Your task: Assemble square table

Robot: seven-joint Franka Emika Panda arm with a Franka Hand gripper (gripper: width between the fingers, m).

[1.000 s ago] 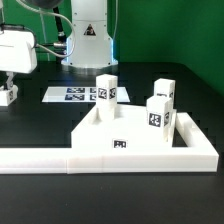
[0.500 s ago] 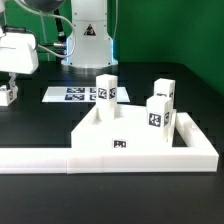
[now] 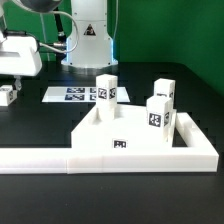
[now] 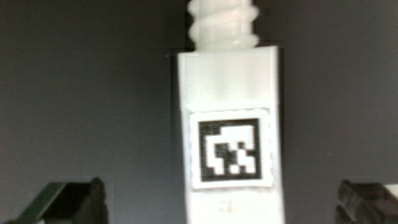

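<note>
Between the earlier exterior pictures and this one, the white two-finger gripper (image 3: 8, 80) had come down a little at the exterior view's left edge, drawing down toward the small white block-like leg (image 3: 7, 95) that lay on the black table (image 3: 50, 125) below it; everything else had kept its place.

That leg lay directly beneath the gripper. In the wrist view the leg (image 4: 228, 125) ran lengthwise between the two dark fingertips (image 4: 71, 203), its threaded screw end pointing away from them and its black-and-white tag facing the camera. The fingers stood well apart, one on each side of the leg, touching nothing, so the gap crossed the leg's short width.

Only one arm was present. The large square white plastic tabletop (image 3: 125, 130) sat well apart toward the exterior view's right, against the long low white L-shaped wall (image 3: 100, 158).

Four legs were counted: three stood upright on the tabletop, one lay loose under the gripper. One tabletop, one wall, and one marker board (image 3: 75, 95) lay behind.
</note>
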